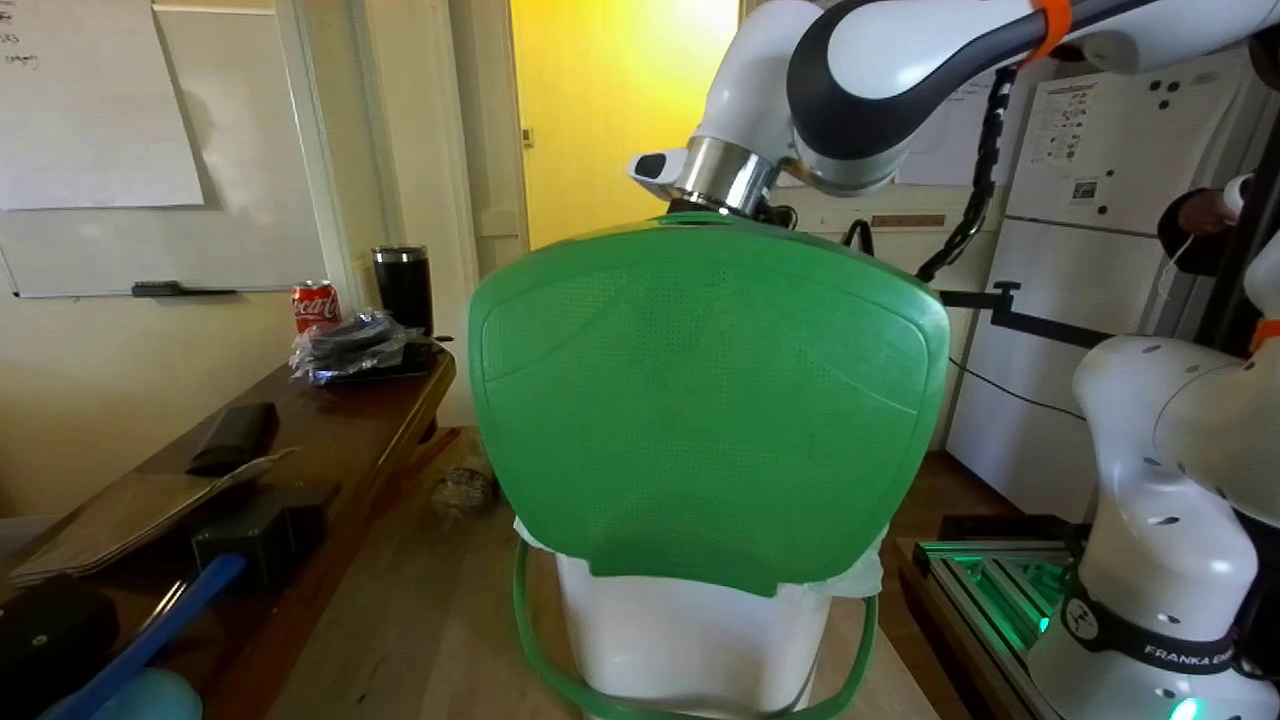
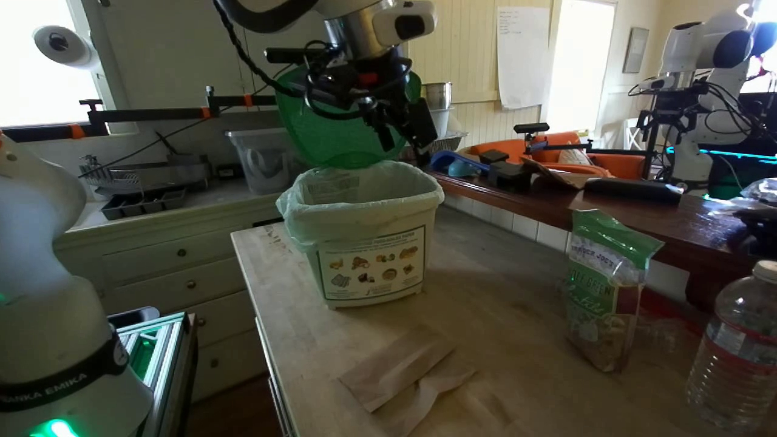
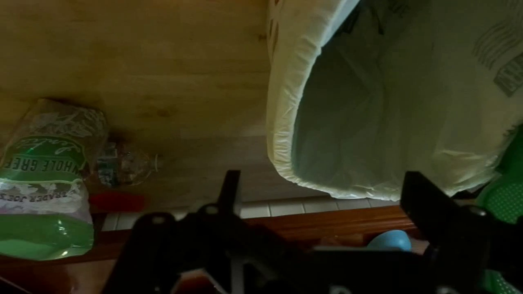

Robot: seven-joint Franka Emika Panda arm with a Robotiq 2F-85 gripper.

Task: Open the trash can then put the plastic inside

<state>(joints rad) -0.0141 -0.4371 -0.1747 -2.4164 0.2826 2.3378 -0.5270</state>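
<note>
Gaping wide, your black two-fingered gripper (image 3: 322,179) holds nothing between its jaws. Just beside it stands the rounded green lid (image 1: 710,400), contact unclear; below it, the open white trash can (image 2: 370,267) wears a pale plastic liner (image 3: 359,122).

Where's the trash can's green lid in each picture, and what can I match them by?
In an exterior view, the green lid fills the middle, above the white bin.
In an exterior view, the green lid is upper middle, just left of centre, raised behind the bin's opening.
In the wrist view, the green lid is at the lower right edge, cut off.
Shared landmark: the pale liner over the bin's rim, in all three.
</note>
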